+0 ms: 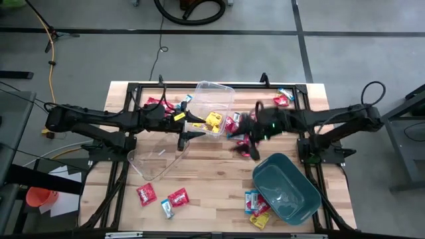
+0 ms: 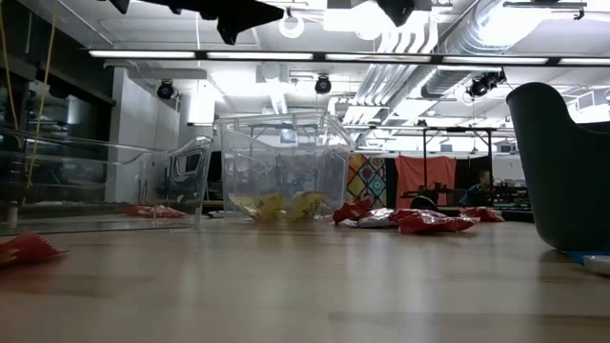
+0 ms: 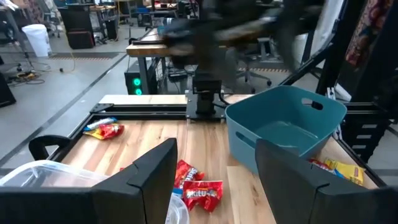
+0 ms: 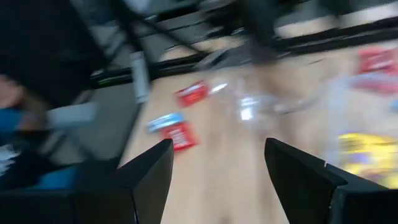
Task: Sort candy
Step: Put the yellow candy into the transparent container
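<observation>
1. Small flat wrapped candy packets lie scattered over the wooden table (image 1: 212, 166) in red, yellow and light blue-and-white, each far smaller than the bins.
2. Yellow packets (image 1: 212, 120) sit heaped inside the upright clear tub (image 1: 211, 106) at the table's far middle; they lie jumbled, so no single long axis can be told.
3. A cluster of red packets (image 1: 234, 126) lies just beside that tub, on the side of the right gripper (image 1: 249, 149).
4. Two red packets (image 1: 146, 193) and (image 1: 178, 196) lie flat near the front edge on the left, both tilted diagonally, with a light blue-and-white packet (image 1: 167, 208) just beside the second.
5. More packets, blue-and-white and yellow (image 1: 259, 220), lie against the front of the teal bin (image 1: 287, 188).
6. A second clear tub (image 1: 156, 158) lies tipped beside the left gripper (image 1: 186, 138).
7. The left gripper hangs above the table between the two clear tubs, its jaws spread and holding nothing.
8. The right gripper hangs above the red cluster, near the teal bin, jaws likewise spread and empty.
</observation>
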Controlling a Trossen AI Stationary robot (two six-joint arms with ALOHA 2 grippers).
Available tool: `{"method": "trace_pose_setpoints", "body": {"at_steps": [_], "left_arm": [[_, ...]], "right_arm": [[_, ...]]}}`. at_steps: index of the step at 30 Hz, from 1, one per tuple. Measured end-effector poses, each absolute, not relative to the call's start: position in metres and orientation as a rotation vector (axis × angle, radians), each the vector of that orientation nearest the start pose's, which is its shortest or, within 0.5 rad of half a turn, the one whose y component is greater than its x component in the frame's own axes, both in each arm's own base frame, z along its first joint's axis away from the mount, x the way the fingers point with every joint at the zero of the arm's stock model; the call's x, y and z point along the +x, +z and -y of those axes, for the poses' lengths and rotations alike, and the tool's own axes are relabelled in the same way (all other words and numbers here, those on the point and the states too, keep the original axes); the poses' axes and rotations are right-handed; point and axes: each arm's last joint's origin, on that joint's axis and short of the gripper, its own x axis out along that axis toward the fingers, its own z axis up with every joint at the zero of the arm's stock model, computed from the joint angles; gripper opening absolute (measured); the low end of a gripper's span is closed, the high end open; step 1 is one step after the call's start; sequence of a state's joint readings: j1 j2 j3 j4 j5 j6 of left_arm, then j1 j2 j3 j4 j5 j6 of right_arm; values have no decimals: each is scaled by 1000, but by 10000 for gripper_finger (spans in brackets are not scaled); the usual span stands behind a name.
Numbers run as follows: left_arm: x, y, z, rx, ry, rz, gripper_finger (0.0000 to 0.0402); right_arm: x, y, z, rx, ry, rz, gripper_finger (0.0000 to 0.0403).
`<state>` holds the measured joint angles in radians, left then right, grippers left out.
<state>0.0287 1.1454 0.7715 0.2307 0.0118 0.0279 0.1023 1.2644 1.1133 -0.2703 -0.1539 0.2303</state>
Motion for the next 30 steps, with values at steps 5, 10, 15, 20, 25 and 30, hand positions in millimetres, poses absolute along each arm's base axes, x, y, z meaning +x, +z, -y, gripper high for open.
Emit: {"method": "trace_pose_setpoints", "body": {"at_steps": [5,10,15,20,25,30], "left_arm": [[257,297,-6,25,12,-144,205],[257,297,-6,8,11,-143,205],[257,296,-6,9,10,-143,205],[257,296,-6,15,10,-144,205],[257,296,-6,17,10,-143,205],[257,296,-6,2,11,-143,205]], "right_arm": [[280,327,-92,293,362,-503,250],[283,303,-143,232,435,-582,250],[286,286,-168,305,377,-811,250],[303,277,-181,335,313,-988,250],[327,266,-200,376,321,-1232,250],[339,258,-231,348,352,-1385,250]]}}
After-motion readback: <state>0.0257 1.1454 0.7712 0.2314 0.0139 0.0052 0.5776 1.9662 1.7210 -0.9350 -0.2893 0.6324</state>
